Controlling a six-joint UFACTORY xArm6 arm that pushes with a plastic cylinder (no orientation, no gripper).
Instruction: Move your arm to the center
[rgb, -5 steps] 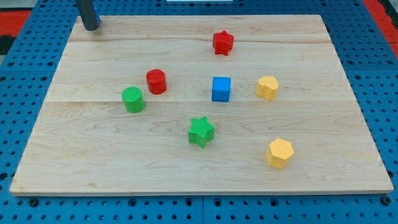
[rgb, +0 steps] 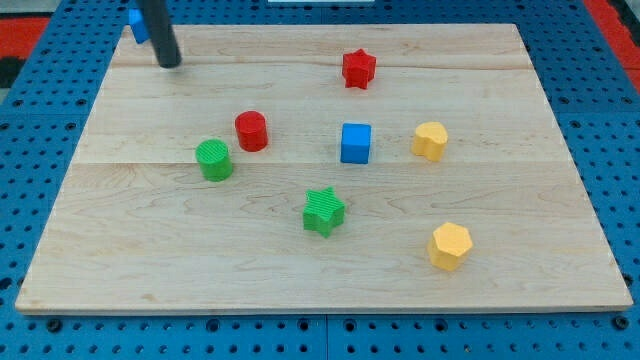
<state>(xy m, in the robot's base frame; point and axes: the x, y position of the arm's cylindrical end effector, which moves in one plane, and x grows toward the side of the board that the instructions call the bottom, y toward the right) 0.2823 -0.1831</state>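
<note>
My tip (rgb: 169, 62) touches the wooden board (rgb: 150, 240) near its top left corner, well up and left of all the central blocks. A blue block (rgb: 136, 23) shows just behind the rod at the board's top left edge. A red cylinder (rgb: 251, 131) and a green cylinder (rgb: 214, 160) sit left of centre. A blue cube (rgb: 355, 143) sits near the centre. A green star (rgb: 323, 211) lies below it. A red star (rgb: 358, 68) is at the top.
A yellow block (rgb: 430, 140) sits right of the blue cube and another yellow block (rgb: 450, 246) lies at the lower right. Blue pegboard (rgb: 600, 120) surrounds the board.
My tip has moved a little down and to the right onto the board, uncovering the blue block behind it. No block has moved.
</note>
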